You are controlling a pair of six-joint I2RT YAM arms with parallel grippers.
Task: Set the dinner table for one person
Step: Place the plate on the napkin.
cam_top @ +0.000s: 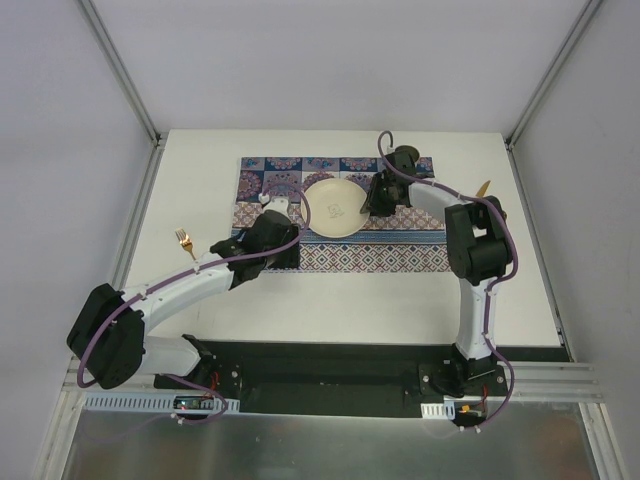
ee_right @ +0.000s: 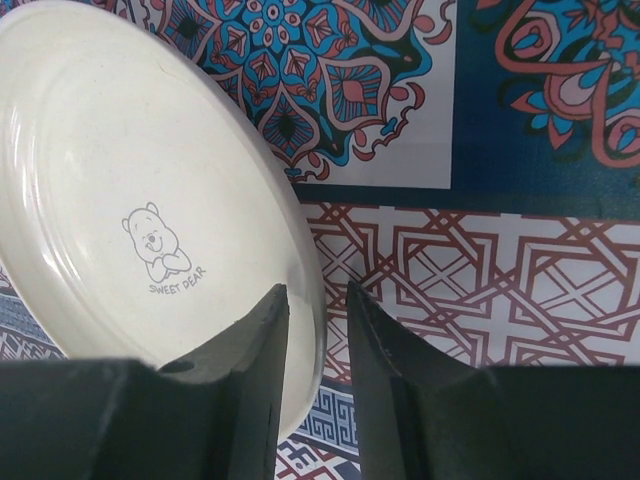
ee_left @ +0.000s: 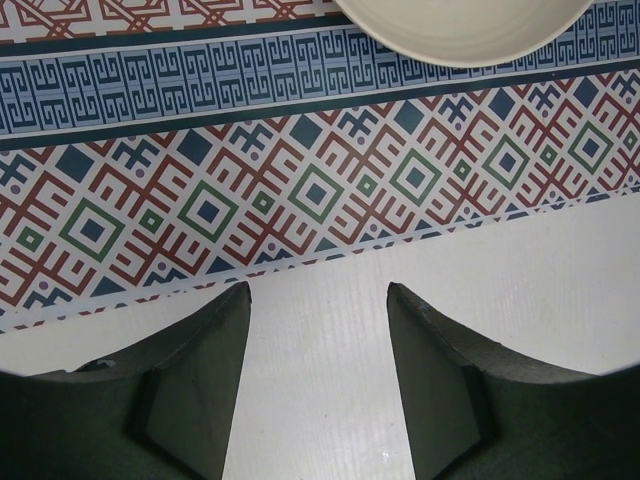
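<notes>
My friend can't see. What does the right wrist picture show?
A cream plate with a little bear drawing lies on a colourful patterned placemat. The right hand's two dark fingers stand either side of the plate's rim, slightly apart.

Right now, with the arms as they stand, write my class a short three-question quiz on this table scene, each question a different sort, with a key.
1. True or false: the plate lies on the bare dinner table.
2. Where is the gold fork? A: on the plate. B: on the dinner table, left of the placemat. C: on the placemat.
3. Fill in: the right tool straddles the plate's ____.
Key: 1 false, it lies on the placemat; 2 B; 3 rim.
</notes>
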